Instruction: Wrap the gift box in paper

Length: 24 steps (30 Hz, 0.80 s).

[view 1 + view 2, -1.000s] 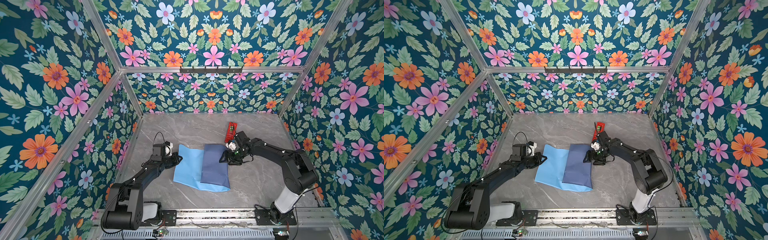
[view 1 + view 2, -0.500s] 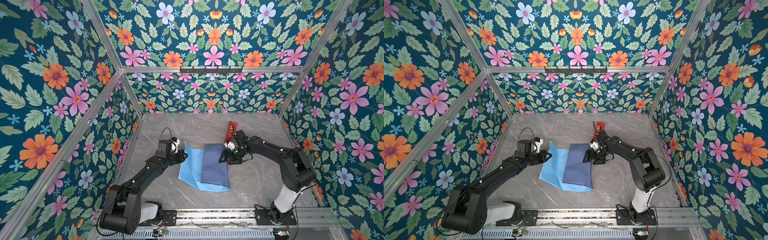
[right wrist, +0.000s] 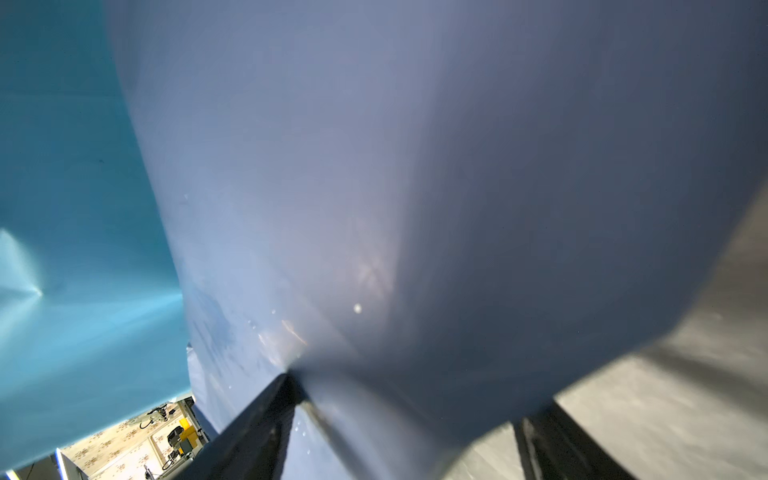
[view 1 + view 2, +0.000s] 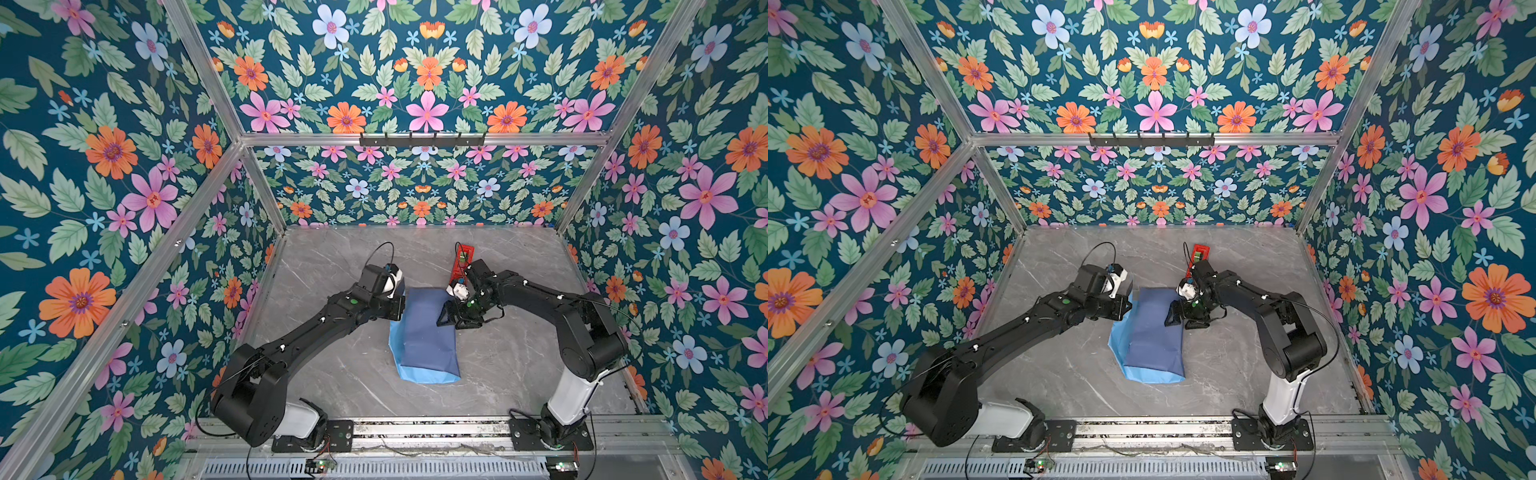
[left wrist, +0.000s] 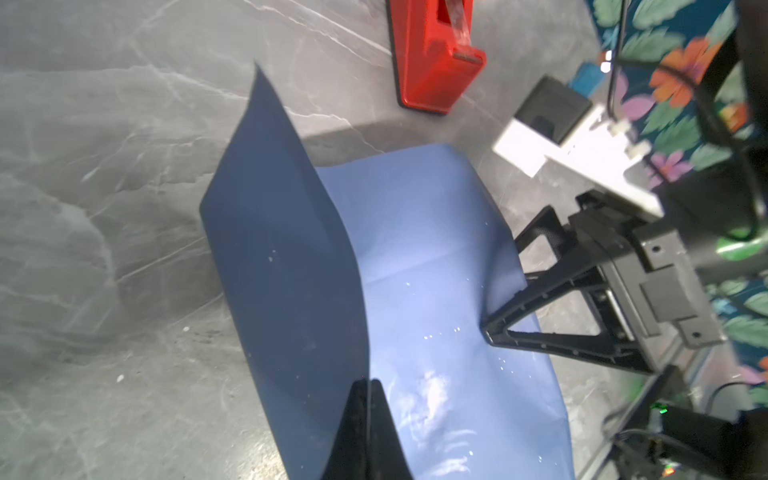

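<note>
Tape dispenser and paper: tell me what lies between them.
Only bare grey tabletop lies between the red tape dispenser and the paper; the left wrist view shows that gap clearly.

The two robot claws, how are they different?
The left gripper is pinched shut, while the right gripper has its jaws spread wide. The left gripper holds a flap of the paper up on edge. The right gripper straddles the edge of the paper's dark fold, holding it in place. Both are black, and both touch the paper.
</note>
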Each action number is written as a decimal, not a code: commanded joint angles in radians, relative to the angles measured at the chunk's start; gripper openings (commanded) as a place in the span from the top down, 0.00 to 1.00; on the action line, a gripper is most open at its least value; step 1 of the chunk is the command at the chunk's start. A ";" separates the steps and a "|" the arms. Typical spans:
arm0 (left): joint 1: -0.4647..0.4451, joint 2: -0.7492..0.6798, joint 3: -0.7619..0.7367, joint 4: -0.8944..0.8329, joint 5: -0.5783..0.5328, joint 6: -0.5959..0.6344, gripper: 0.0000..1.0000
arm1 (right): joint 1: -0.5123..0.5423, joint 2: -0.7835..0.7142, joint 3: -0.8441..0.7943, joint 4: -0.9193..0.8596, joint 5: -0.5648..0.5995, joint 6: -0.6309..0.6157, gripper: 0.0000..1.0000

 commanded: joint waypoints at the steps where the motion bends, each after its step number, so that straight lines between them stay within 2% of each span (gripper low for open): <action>1: -0.051 0.034 0.051 -0.107 -0.122 0.048 1.00 | 0.006 0.014 -0.011 -0.093 0.115 -0.016 0.19; 7: -0.151 0.125 0.155 -0.206 -0.200 0.091 1.00 | 0.005 0.015 -0.009 -0.089 0.113 -0.013 0.19; 12: -0.199 0.191 0.200 -0.214 -0.178 0.073 1.00 | 0.005 0.011 -0.015 -0.077 0.106 -0.003 0.19; 24: -0.225 0.256 0.179 -0.170 -0.143 -0.004 1.00 | 0.005 -0.006 -0.025 -0.047 0.076 0.020 0.19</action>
